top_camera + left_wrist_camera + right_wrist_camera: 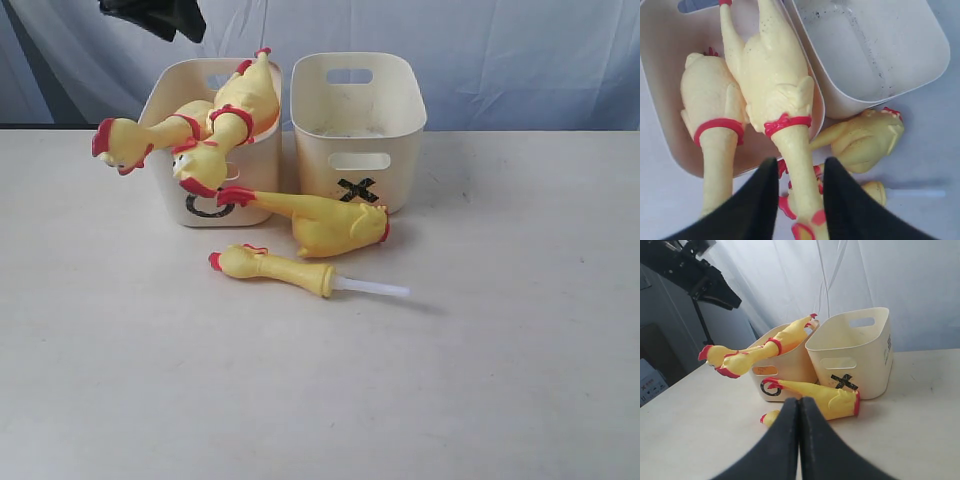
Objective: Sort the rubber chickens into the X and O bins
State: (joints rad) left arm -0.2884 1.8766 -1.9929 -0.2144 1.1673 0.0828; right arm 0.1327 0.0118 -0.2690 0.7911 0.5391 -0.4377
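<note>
Two whole rubber chickens [245, 95] [150, 133] lie in the O bin [258, 178], their necks and heads hanging over its front rim. The X bin [375, 125] beside it holds no chicken. Two broken pieces lie on the table in front: a body piece [335, 225] and a head piece [275, 265] with a white tube. My left gripper [150, 15] hangs high above the O bin, open; in the left wrist view [801, 162] one chicken's neck [795, 150] shows between its fingers from far below. The right gripper [797, 401] is shut and empty, high over the table facing the bins.
The bins stand side by side at the back of a cream table [500, 380], against a pale blue cloth backdrop [520, 50]. The left arm [705, 275] shows black at the upper corner of the right wrist view.
</note>
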